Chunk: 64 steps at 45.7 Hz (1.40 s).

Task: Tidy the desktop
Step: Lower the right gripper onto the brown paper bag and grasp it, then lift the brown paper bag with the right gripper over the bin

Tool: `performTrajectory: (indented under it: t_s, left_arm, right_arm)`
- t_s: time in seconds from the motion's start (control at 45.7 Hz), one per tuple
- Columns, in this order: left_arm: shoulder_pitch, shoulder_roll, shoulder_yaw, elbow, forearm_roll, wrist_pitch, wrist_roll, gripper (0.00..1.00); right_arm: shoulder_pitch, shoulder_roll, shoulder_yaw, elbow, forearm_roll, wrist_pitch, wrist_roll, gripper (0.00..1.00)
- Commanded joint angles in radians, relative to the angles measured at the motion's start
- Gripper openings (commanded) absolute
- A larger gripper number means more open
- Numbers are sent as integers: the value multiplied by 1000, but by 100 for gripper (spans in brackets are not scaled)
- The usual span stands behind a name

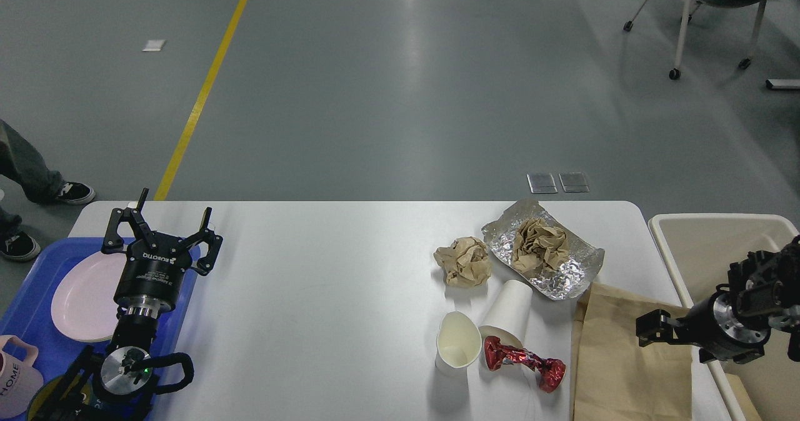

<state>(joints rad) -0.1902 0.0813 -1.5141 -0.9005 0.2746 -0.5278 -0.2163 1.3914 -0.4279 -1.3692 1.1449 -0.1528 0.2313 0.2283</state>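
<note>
The white desktop (325, 296) holds litter on its right half: a crumpled brown paper ball (464, 260), a sheet of foil (565, 277) with a crumpled brown paper (539, 245) on it, an upright paper cup (458, 341), a tipped paper cup (509, 312), a red foil wrapper (524, 361) and a flat brown paper bag (625, 358). My left gripper (164, 221) is open and empty over the table's left edge, beside the tray. My right gripper (651, 330) is low over the paper bag's right edge; it is dark and its fingers cannot be told apart.
A blue tray (28, 308) at the left holds a pink plate (81, 296) and a pink mug (15, 371). A big beige bin (706, 246) stands by the table's right end. A person's feet (72, 191) are at the far left; a wheeled chair (712, 9) is at the back right.
</note>
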Motion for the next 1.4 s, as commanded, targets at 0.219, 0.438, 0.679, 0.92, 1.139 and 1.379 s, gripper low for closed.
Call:
performTrajectory:
  t_s: [0.219,0.438,0.679,0.92,1.139,1.379]
  left_arm:
    - [0,0,0,0,0,0,0,96]
    - [0,0,0,0,0,0,0,96]
    - [0,0,0,0,0,0,0,96]
    - [0,0,0,0,0,0,0,96]
    - [0,0,0,0,0,0,0,96]
    - [0,0,0,0,-1,0,0,96]
  right_arm:
    - [-74,23,44,1,15,-67,-10,84]
    - [-121,25,42,2,21,-155,-12,56]
    - [-117,15,41,19,25,-148,-14,0]
    - [-117,26,44,41,39,-150,-24,0]
    - [-109,26,45,36,64,-153,-29,0]
    - [3,-28,32,113,64,-80,-30,0]
